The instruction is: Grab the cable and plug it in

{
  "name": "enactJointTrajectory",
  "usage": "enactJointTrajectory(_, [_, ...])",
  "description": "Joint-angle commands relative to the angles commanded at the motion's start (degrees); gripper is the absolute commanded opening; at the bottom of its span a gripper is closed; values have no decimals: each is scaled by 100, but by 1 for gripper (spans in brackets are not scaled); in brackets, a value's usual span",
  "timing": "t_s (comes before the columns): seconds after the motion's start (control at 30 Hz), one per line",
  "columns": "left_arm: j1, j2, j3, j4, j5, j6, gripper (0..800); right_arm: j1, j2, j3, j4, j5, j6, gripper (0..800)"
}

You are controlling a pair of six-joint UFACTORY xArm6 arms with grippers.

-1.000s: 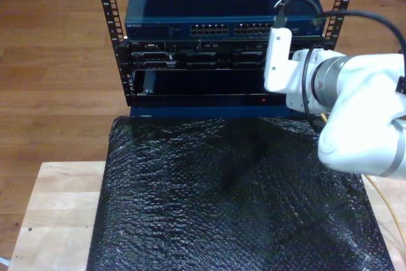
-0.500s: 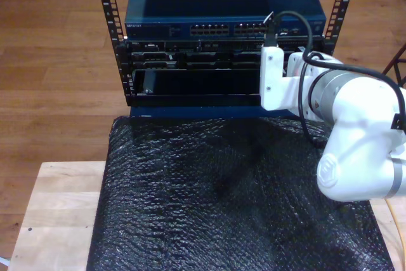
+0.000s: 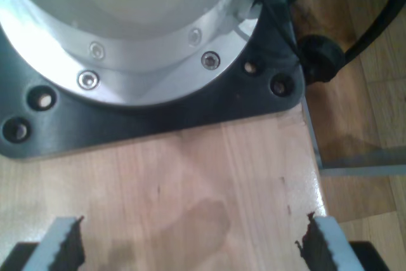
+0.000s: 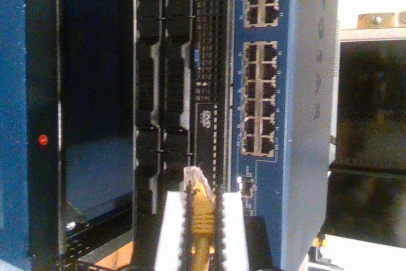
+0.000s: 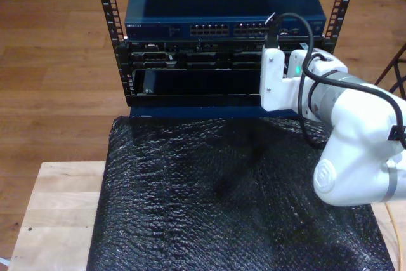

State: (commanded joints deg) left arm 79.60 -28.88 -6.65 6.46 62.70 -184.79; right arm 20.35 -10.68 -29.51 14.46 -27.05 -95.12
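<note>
my second gripper point(image 4: 202, 220) is pinching the cable point(image 4: 200, 211) right in front of the rack.

the yellow-orange cable is sitting between the white pads point(image 4: 170, 226), its clear plug point(image 4: 193, 174) pointing at the blue switch point(image 4: 285, 93) and its rows of ports point(image 4: 260, 99), just short of touching. in the exterior view the arm point(image 5: 342, 125) is hanging at the right over the black bubble wrap point(image 5: 222, 201). my first gripper point(image 3: 190, 245) is sitting spread wide above a wooden tabletop point(image 3: 209, 182), beside a bolted metal base point(image 3: 127, 42).

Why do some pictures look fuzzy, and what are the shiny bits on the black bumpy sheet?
Exterior view: room light glints off the crinkled black bubble-wrap sheet. First wrist view: the round silver metal arm base is soft and out of focus. Second wrist view: the yellow-orange network cable between my second gripper looks sharper; a white patch is glare.
</note>
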Motion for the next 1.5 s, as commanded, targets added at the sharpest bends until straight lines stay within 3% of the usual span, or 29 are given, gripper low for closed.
enactJointTrajectory(0.43, [0,0,0,0,0,0,800,0,299,-70,-229,-211,-255,0])
enactJointTrajectory(0.73, [0,0,0,0,0,0,800,0,659,-18,-387,-1380,-220,1])
enactJointTrajectory(1.5, [0,0,0,0,0,0,800,9,967,-70,-440,-2374,-193,0])
